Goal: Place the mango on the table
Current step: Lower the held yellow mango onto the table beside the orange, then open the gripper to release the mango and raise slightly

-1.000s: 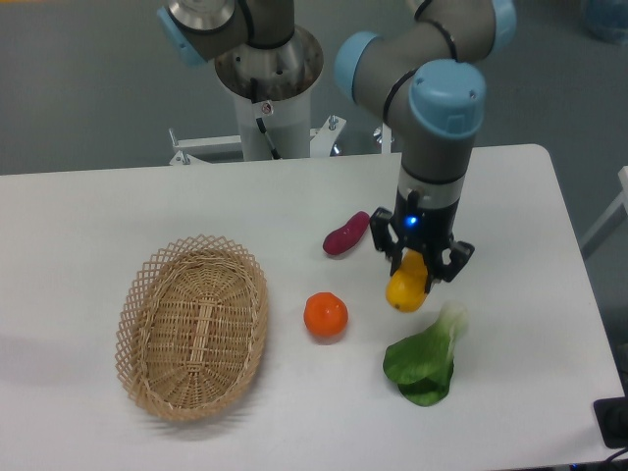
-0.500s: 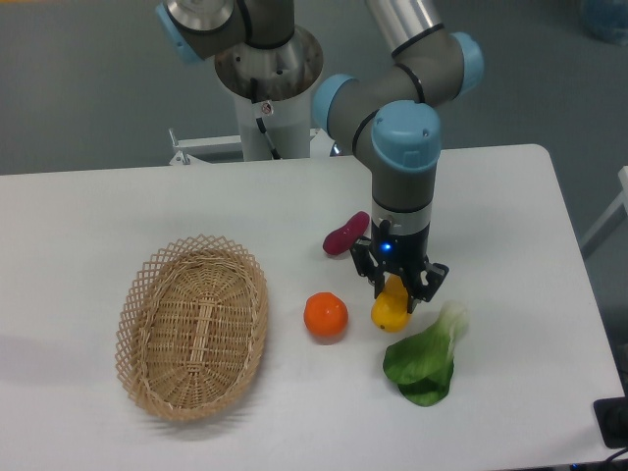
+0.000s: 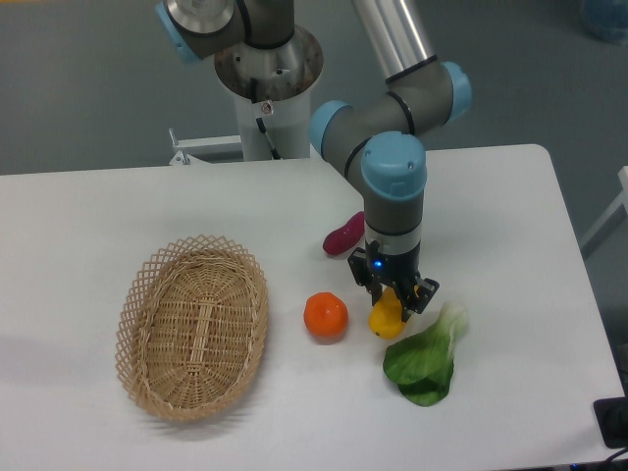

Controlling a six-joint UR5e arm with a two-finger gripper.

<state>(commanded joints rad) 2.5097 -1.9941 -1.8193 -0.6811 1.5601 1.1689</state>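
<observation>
The yellow mango [image 3: 386, 319] hangs low over the white table [image 3: 510, 294], between the orange fruit and the green leafy vegetable. My gripper [image 3: 392, 296] points straight down and is shut on the mango's upper part, with the fruit's lower end showing below the black fingers. Whether the mango touches the tabletop I cannot tell.
A round orange fruit [image 3: 326, 316] lies just left of the mango. A green bok choy [image 3: 424, 358] lies right below it. A purple-red sweet potato [image 3: 344, 235] sits behind the arm. An oval wicker basket [image 3: 193, 326] stands on the left.
The gripper with the mango has moved left and lower, from above the bok choy's stem toward the table beside the orange fruit.
</observation>
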